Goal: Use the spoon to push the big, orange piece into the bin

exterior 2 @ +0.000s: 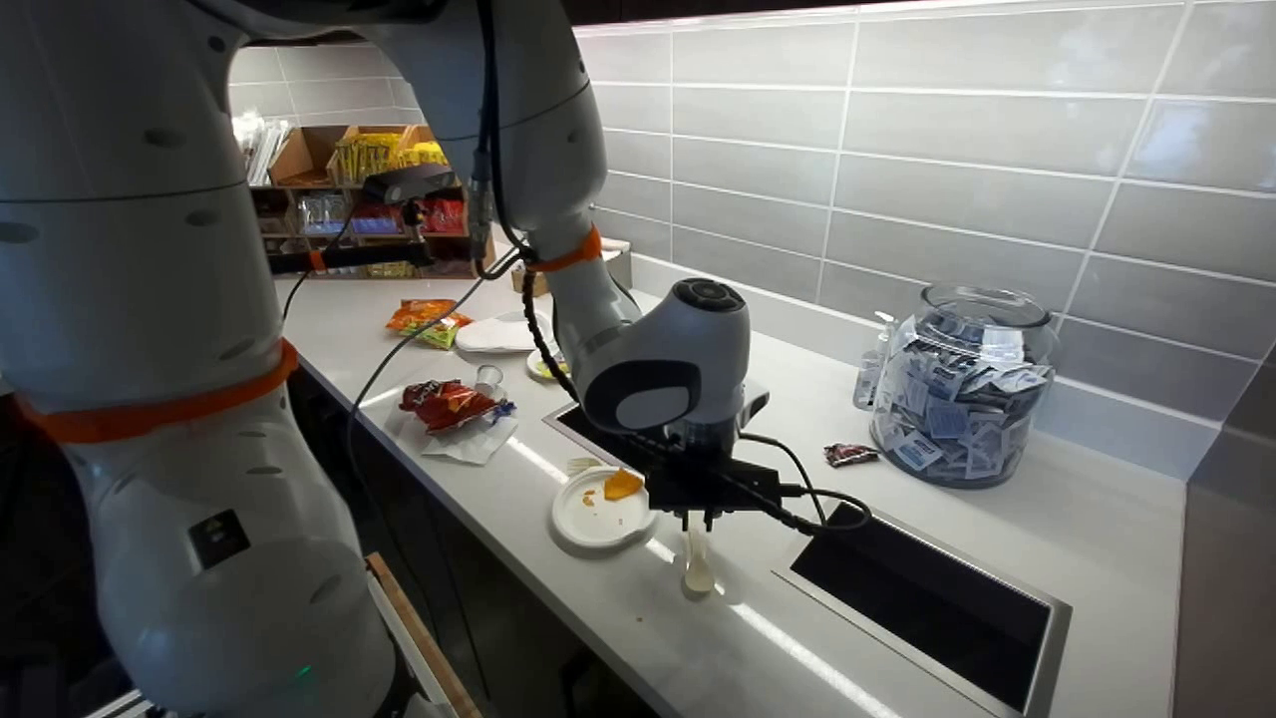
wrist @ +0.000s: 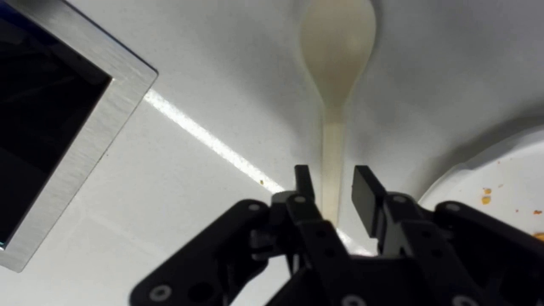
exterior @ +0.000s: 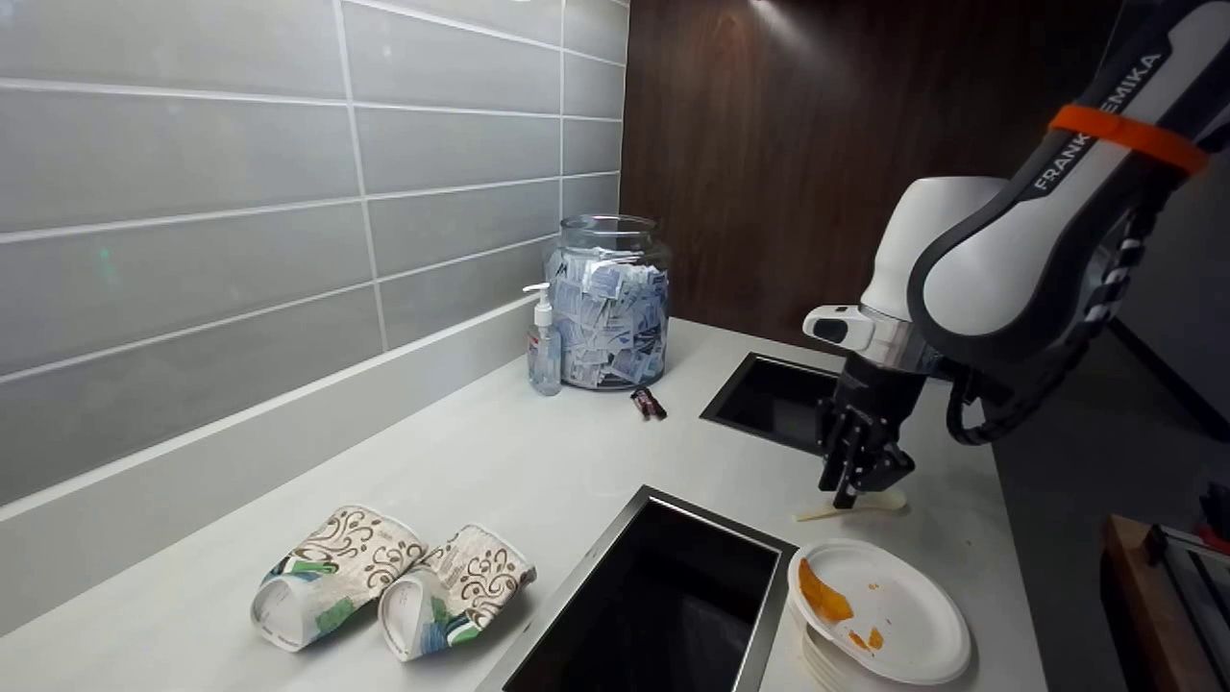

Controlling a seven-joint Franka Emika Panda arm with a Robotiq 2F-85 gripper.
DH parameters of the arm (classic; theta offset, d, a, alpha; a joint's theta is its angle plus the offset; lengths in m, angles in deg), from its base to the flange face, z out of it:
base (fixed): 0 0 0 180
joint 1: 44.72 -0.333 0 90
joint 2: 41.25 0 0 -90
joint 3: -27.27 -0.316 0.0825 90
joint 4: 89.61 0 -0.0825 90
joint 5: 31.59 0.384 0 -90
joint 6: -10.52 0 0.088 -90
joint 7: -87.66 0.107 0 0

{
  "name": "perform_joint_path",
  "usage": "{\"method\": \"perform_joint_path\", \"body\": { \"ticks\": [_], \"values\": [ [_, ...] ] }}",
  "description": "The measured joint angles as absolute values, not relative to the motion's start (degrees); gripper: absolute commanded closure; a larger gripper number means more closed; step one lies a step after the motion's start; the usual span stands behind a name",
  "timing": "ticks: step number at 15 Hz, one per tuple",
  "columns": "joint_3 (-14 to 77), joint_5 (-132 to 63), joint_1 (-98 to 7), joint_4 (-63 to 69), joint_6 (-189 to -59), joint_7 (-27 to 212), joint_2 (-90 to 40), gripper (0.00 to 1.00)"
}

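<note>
- lower left of an exterior view: two crumpled, patterned paper cups [exterior: 461,588].
- lower right: a pale piece, poorly seen, perhaps a fork [exterior: 823,663], shows at the rim of the round white plate [exterior: 922,615] bearing the curved orange strip [exterior: 823,593].
- wrist view, centre: the black gripper [wrist: 333,187], fingers parted astride the handle of the pale, wooden-looking spoon [wrist: 338,46], gaps both sides, gripping nothing.
- lower centre, an exterior view: the large black rectangular bin [exterior: 663,596], just beside the plate; bare white counter [exterior: 701,463] stretches towards the smaller black opening [exterior: 774,402].
</note>
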State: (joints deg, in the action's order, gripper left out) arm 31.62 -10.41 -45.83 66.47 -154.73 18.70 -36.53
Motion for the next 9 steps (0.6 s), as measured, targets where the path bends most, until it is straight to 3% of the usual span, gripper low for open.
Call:
{"method": "perform_joint_path", "body": {
  "ticks": [5, 9],
  "values": [
    [32.0, -10.4, -45.8, 66.5, -154.7, 18.7, -35.9, 0.0],
    [32.3, -10.4, -45.7, 66.4, -154.7, 18.7, -35.0, 0.0]
  ]
}}
